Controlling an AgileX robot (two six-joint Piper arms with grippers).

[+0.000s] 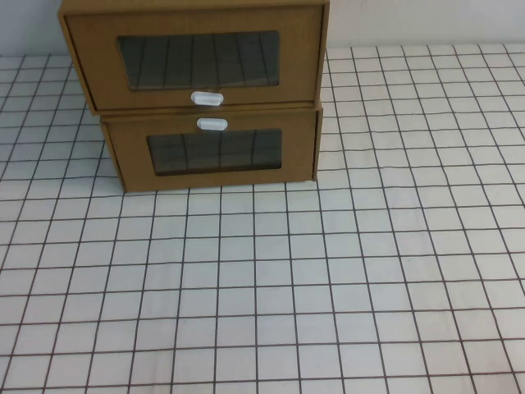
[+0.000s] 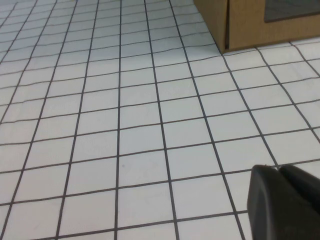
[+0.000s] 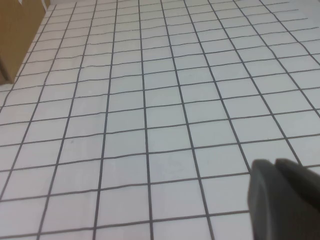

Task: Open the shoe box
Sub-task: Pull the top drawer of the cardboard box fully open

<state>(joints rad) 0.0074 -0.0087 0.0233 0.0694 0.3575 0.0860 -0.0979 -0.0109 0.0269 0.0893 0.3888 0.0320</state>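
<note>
White cloth (image 1: 344, 246) ruled with a dark grid covers the whole table.

The left gripper (image 2: 278, 172) shows only in its own wrist view. It hangs low over bare cloth with its two dark fingertips pressed together, only a seam between them. A brown corner of the lower shoe box (image 2: 250, 22) lies beyond it, well apart.

At the far left of the table two brown cardboard boxes stand stacked. The upper shoe box (image 1: 197, 53) sits on the lower shoe box (image 1: 215, 149), and overhangs it on the left. Both fronts are closed flush. Each front has a dark window that mirrors the grid lines, so the contents cannot be made out. A white upper handle (image 1: 207, 98) sits at the bottom edge of the upper front. A white lower handle (image 1: 212, 124) sits at the top edge of the lower front, just below it. The upper box is cut off by the picture's top edge.

Both boxes lie with their long axis across the table, left to right, fronts facing the robot.

The right gripper (image 3: 275, 167) shows only in its wrist view. It is low over bare cloth with its jaws closed on nothing. A sliver of brown box side (image 3: 17, 35) lies far off.
</note>
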